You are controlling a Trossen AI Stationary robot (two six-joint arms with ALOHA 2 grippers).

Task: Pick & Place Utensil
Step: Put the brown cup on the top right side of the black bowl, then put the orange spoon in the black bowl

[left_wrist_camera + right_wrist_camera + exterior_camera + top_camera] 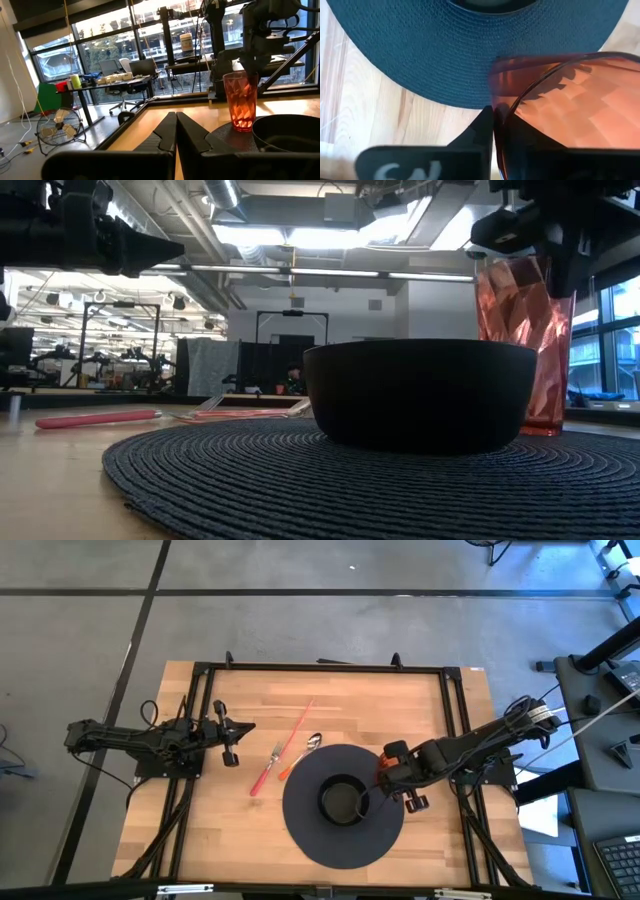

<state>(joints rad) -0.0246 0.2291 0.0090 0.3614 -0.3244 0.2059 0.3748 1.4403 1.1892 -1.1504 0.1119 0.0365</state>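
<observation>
A red faceted plastic cup (520, 340) stands upright on the right edge of a round dark woven placemat (300, 830), beside a black bowl (340, 800) at the mat's middle. My right gripper (388, 768) is shut on the cup (570, 110). Left of the mat, three utensils lie flat on the wooden table: a red-handled fork (266, 772), an orange-handled spoon (300, 756) and a long thin red utensil (297, 728). My left gripper (232, 748) is shut and empty at the table's left side, left of the utensils. My right gripper pinches the cup's rim (496, 106) on the cup's right side, one finger (479, 131) outside the wall and the other inside, seen through the plastic. The fingers come from above and from the table's right. The cup stands upright with its base (243, 127) on the placemat.
A black metal frame (452, 700) runs along the table's left, far and right sides. Bare wood lies between the utensils and my left gripper, and at the far side of the table.
</observation>
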